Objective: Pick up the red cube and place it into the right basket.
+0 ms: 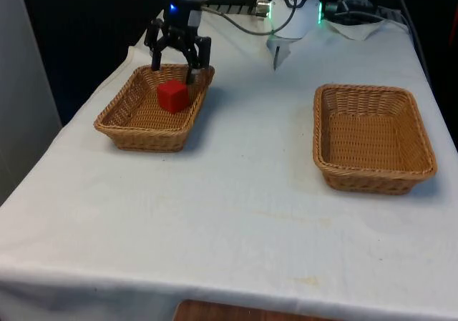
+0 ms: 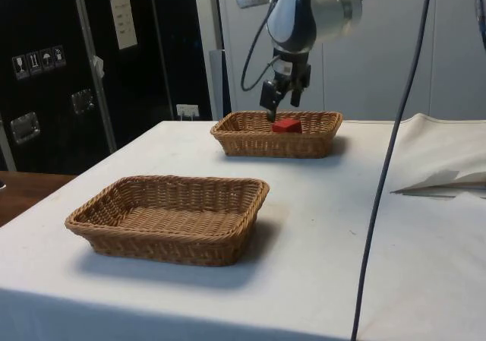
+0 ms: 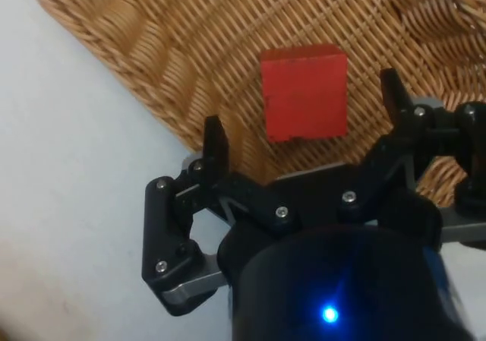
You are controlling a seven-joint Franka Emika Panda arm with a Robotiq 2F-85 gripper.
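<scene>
Black claw (image 1: 172, 69) hangs spread wide, gripping nothing, just above the smooth red cube (image 1: 172, 95). Cube sits inside the rectangular woven wicker basket (image 1: 122, 123) at the front view's left. A matching wicker basket (image 1: 372, 176) rests well apart on the cloth-covered desk (image 1: 236, 214).

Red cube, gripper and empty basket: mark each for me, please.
red cube (image 1: 172, 96), front view, its front face.
gripper (image 1: 172, 68), front view, midway between its open fingertips, above the cube.
empty basket (image 1: 373, 179), front view, its near wicker wall.

lab | white-clothed table (image 1: 236, 214) | dark cabinets (image 2: 83, 60) (labelled) | hanging cable (image 2: 395, 151)
</scene>
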